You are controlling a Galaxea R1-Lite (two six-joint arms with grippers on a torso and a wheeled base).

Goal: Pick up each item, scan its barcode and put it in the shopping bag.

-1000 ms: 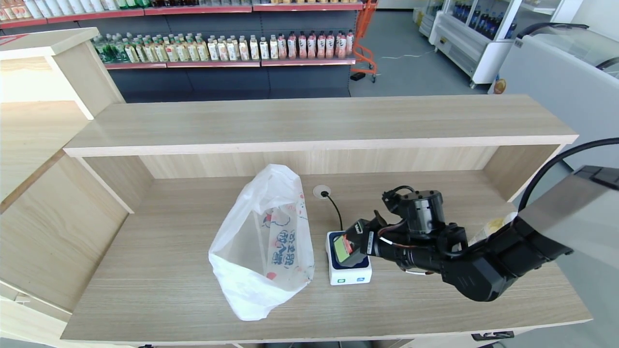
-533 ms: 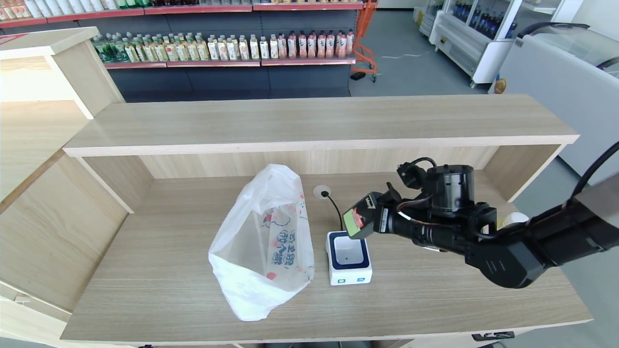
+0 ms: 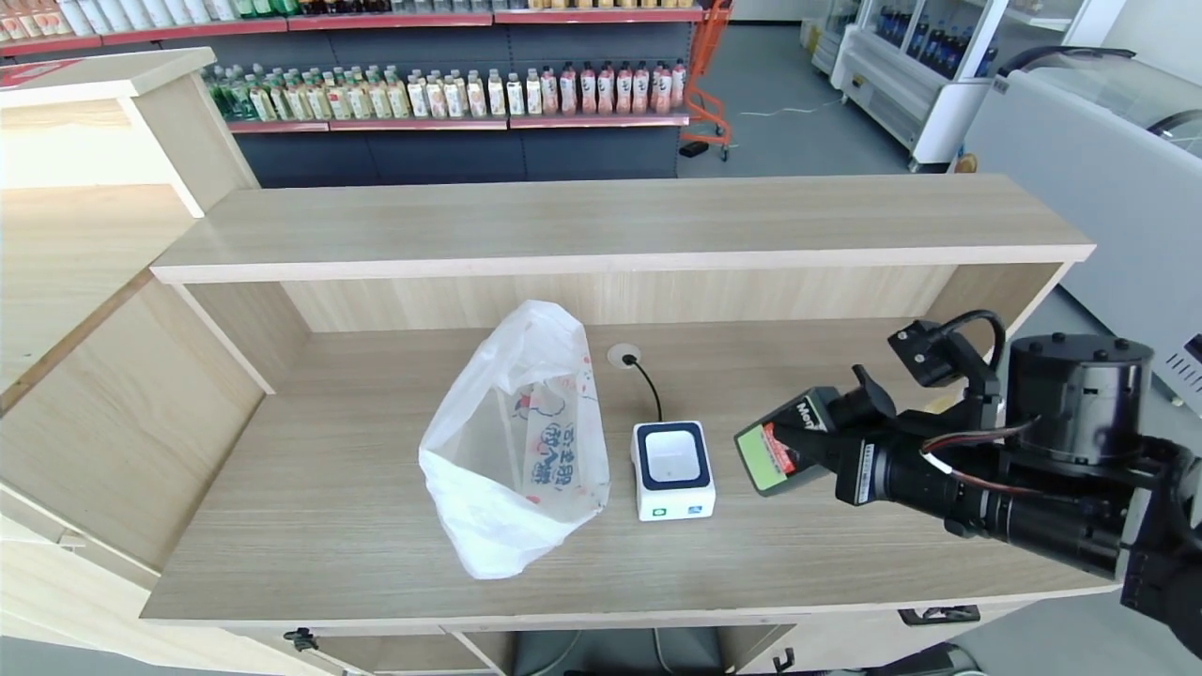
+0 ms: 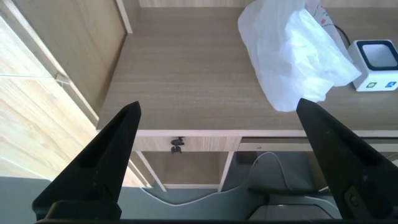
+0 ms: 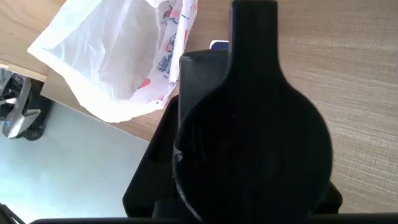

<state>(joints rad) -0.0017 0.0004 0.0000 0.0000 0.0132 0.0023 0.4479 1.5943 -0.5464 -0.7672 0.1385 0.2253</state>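
bench (image 3: 310,488): pale wood-grain laminate, flat, with a raised ledge along the back
shopping bag (image 3: 515,441): thin crinkly plastic, white-ish and see-through with red and blue print, slumped on the bench, mouth gaping toward the front
scanner (image 3: 672,468): little white rounded block with a dark blue frame round a glossy top window, just right of the bag; black cable (image 3: 648,390) runs back to a round hole (image 3: 624,355) in the bench
box (image 3: 762,458): small pack, green and red end face, dark top, held above the bench right of the scanner, clear of it
box heading: green end faces the scanner side, and its length looks to run back along the tool
right tool (image 3: 784,449): black fingers clamped on the box
left tool (image 4: 219,107): two dark wedge fingers spread wide, nothing between them, over the bench's front edge
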